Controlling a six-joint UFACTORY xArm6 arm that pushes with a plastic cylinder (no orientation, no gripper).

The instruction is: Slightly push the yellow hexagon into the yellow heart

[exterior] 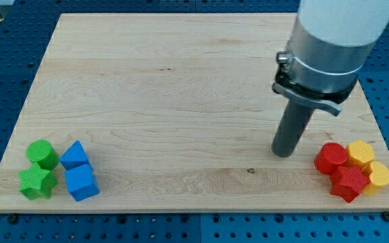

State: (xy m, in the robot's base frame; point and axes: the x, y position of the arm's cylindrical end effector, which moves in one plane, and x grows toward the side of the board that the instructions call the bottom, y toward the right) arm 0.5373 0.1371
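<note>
The yellow hexagon (360, 152) sits at the board's lower right, next to the red cylinder (331, 157). The yellow heart (379, 175) lies just below and to the right of the hexagon, touching or nearly touching it. A red star (349, 183) lies below the red cylinder, against the heart's left side. My tip (283, 154) rests on the board to the left of this cluster, a short gap from the red cylinder. The rod rises to the grey and white arm at the view's top right.
At the lower left stand a green cylinder (42, 154), a green star (37, 183), a blue triangular block (74, 155) and a blue cube (82, 182). The wooden board (167, 88) lies on a blue perforated table; its right edge runs close to the yellow blocks.
</note>
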